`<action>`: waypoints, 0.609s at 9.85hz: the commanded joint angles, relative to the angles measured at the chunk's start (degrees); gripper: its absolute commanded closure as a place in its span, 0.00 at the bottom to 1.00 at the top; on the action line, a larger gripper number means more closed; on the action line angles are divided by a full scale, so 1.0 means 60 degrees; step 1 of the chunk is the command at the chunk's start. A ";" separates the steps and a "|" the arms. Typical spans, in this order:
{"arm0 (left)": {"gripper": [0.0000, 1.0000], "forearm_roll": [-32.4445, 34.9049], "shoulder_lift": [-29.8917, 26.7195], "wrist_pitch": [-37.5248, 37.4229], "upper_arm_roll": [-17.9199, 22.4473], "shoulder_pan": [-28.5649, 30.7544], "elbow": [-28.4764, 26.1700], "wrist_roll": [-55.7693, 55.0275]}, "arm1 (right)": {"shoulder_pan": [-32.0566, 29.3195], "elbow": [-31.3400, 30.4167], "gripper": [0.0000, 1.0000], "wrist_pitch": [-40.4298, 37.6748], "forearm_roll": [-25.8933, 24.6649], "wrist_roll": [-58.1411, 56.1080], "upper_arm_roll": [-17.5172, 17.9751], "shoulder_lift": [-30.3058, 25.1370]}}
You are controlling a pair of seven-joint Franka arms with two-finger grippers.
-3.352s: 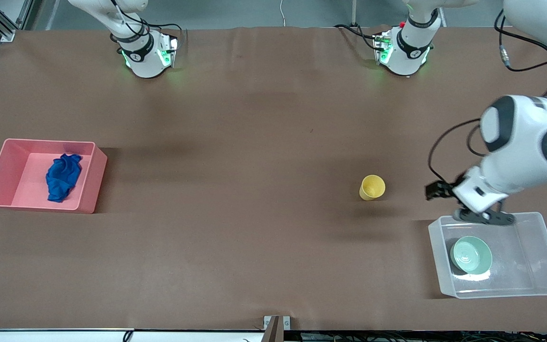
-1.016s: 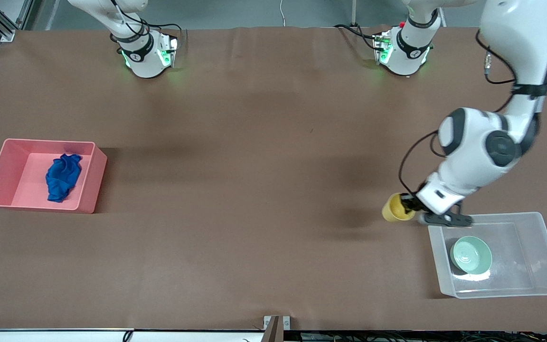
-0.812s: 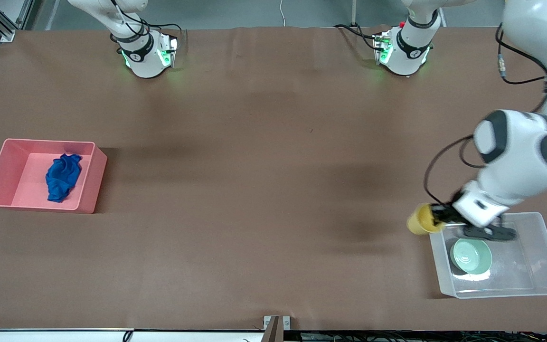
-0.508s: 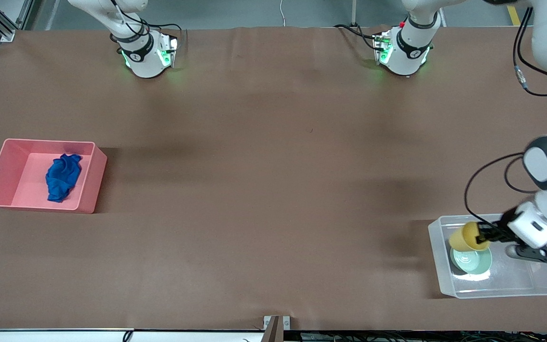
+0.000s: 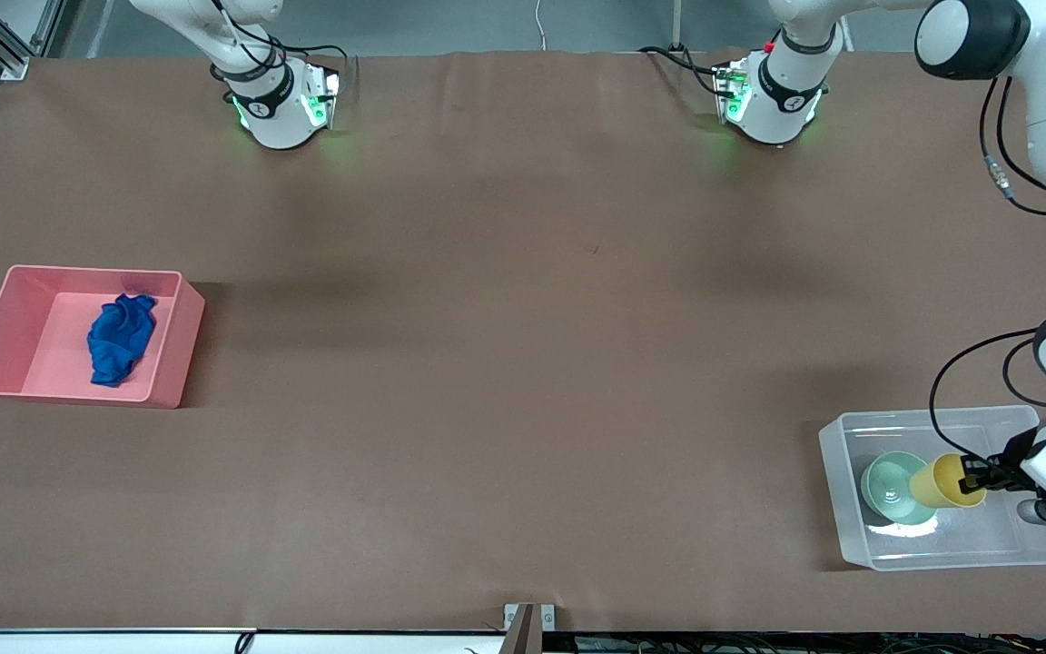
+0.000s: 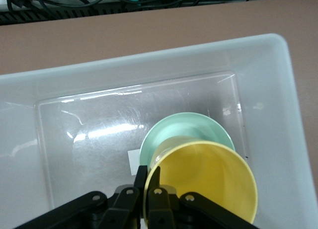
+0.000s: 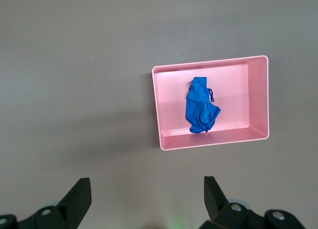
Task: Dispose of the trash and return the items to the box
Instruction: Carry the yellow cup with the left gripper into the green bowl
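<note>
mint bowl (image 6: pixel 186 127) half hidden under yellow cup (image 6: pixel 208 182), left tool (image 6: pixel 148 189) cut off

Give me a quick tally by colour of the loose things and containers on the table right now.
Blue: 1, the cloth in the pink bin.
Pink: 1, the bin.
Yellow: 1, the cup, held in the left claw over the clear box.
Green: 1, the bowl in the clear box.
Clear: 1, the box.
Total: 5.

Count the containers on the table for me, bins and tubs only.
2. The pink bin sits toward the right arm's end, holding the blue cloth wad. The clear plastic tub sits toward the left arm's end, with the mint-green bowl inside. None appear hidden.
</note>
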 commanded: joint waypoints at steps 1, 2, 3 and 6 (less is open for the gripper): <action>0.99 0.0136 0.0511 0.0106 0.0130 -0.0111 0.0186 -0.0093 | -0.0009 -0.0011 0.00 -0.0051 0.0037 -0.0075 0.0008 -0.0061; 0.98 0.0107 0.0526 0.0092 0.0130 -0.0111 0.0041 -0.0122 | -0.0009 -0.0011 0.00 -0.0051 0.0037 -0.0089 0.0008 -0.0061; 0.96 0.0093 0.0570 0.0106 0.0116 -0.0154 -0.0004 -0.0195 | -0.0009 -0.0011 0.00 -0.0051 0.0037 -0.0089 0.0008 -0.0061; 0.59 0.0107 0.0761 0.0092 0.0116 -0.0300 -0.0005 -0.0283 | -0.0023 -0.0011 0.00 -0.0051 0.0037 -0.0089 0.0008 -0.0061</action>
